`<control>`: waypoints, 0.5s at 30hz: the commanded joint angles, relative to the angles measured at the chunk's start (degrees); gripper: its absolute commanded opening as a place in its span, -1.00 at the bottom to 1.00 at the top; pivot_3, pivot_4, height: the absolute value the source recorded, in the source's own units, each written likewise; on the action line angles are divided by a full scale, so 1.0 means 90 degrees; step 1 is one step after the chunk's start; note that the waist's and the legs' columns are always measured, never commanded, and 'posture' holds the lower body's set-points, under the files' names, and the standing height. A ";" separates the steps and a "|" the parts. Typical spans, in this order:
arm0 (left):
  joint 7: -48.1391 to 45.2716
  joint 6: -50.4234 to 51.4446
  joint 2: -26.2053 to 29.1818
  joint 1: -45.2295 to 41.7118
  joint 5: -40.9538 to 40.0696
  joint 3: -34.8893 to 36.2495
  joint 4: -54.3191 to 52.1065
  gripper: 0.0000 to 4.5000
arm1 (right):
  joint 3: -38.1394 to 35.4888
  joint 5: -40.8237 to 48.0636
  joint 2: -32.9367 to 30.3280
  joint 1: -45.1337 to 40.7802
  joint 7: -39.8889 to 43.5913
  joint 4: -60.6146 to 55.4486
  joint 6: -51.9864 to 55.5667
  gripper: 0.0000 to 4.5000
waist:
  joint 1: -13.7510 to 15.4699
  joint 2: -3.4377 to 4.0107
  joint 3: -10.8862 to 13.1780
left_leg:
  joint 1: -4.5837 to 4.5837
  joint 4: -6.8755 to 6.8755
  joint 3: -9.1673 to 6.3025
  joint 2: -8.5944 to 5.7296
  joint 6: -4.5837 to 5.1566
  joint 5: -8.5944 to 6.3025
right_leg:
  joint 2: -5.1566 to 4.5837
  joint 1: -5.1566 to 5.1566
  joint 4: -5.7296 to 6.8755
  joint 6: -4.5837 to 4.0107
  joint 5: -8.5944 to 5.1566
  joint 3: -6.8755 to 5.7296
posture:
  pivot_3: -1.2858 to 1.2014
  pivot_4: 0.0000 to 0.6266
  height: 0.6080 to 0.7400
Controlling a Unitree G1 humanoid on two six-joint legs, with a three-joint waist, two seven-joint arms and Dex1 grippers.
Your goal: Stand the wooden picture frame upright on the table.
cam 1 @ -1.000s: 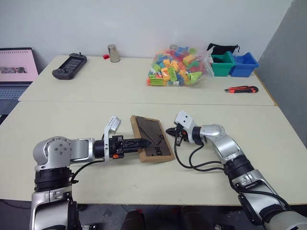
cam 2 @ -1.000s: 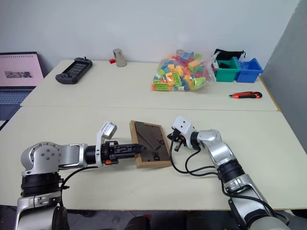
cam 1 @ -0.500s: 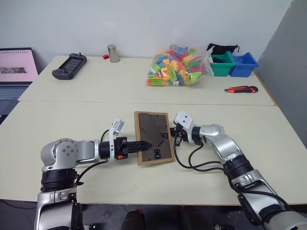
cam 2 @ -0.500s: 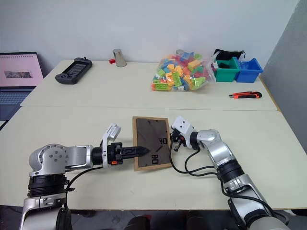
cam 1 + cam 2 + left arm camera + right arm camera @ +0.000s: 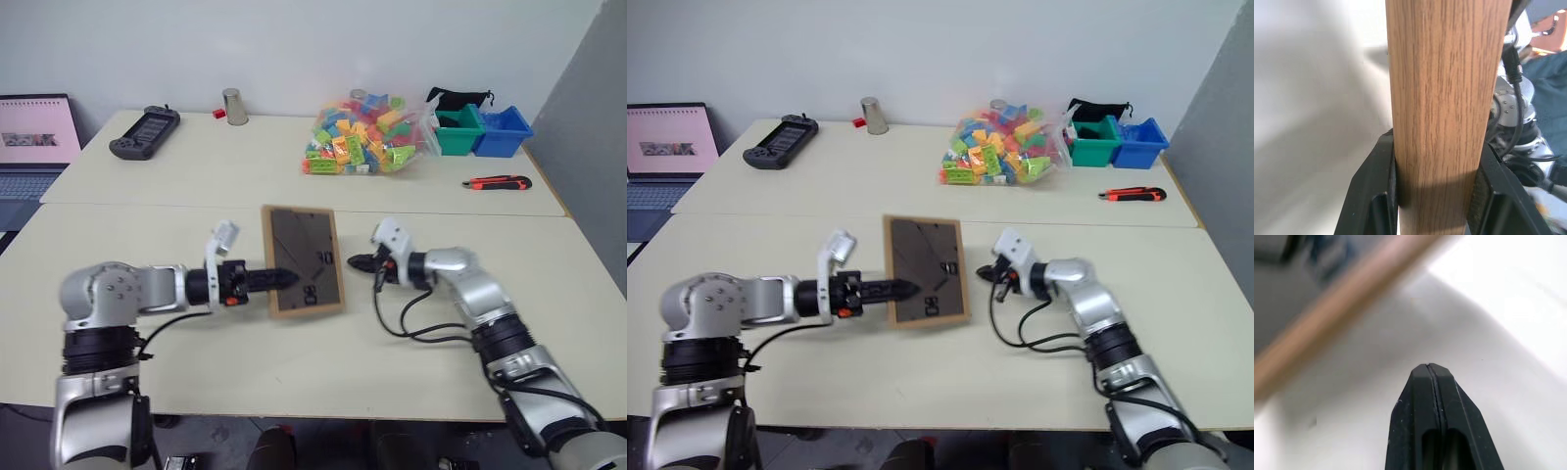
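Light-wood rectangular picture frame (image 5: 302, 261), dark back showing, centre picture, clamped by left gripper (image 5: 284, 279); right gripper (image 5: 357, 261) pinched empty just beside.

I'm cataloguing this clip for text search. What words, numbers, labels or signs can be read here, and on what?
Wooden picture frame, dark back panel: black markings, too blurred to read.
Laptop screen: dark lettering on pink, too small to read.
Utility knife, handheld game console, bag of building blocks, storage bins: no legible text.
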 commanded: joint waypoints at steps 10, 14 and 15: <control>-0.0095 -0.0278 -0.0065 -0.0125 -0.0385 0.0261 -0.0563 -0.43 | -0.0467 0.2234 -0.0615 -0.1483 0.1961 -0.1122 0.2808 0.05 | -0.0003 0.0004 0.0009 | -0.0005 -0.0007 0.0000 0.0002 0.0001 -0.0001 | 0.0001 -0.0002 -0.0009 0.0000 0.0000 -0.0001 | 0.03 -0.52 1.00; -0.0163 -0.0351 -0.0061 -0.0157 -0.0368 0.0144 -0.0609 -0.43 | -0.0314 0.2238 -0.0299 -0.1601 0.1798 -0.1119 0.2845 0.41 | -0.0008 0.0004 0.0009 | -0.0004 -0.0005 -0.0002 0.0003 0.0001 -0.0001 | 0.0001 -0.0002 -0.0006 0.0000 0.0000 -0.0003 | 0.03 -0.52 1.00; -0.0182 -0.0377 -0.0050 -0.0156 -0.0343 0.0088 -0.0624 -0.43 | -0.0297 0.2233 -0.0204 -0.1649 0.1756 -0.1073 0.2826 0.52 | -0.0011 0.0004 0.0009 | -0.0004 -0.0004 -0.0002 0.0002 0.0001 -0.0001 | 0.0002 -0.0002 -0.0005 0.0000 0.0000 -0.0002 | 0.03 -0.52 1.00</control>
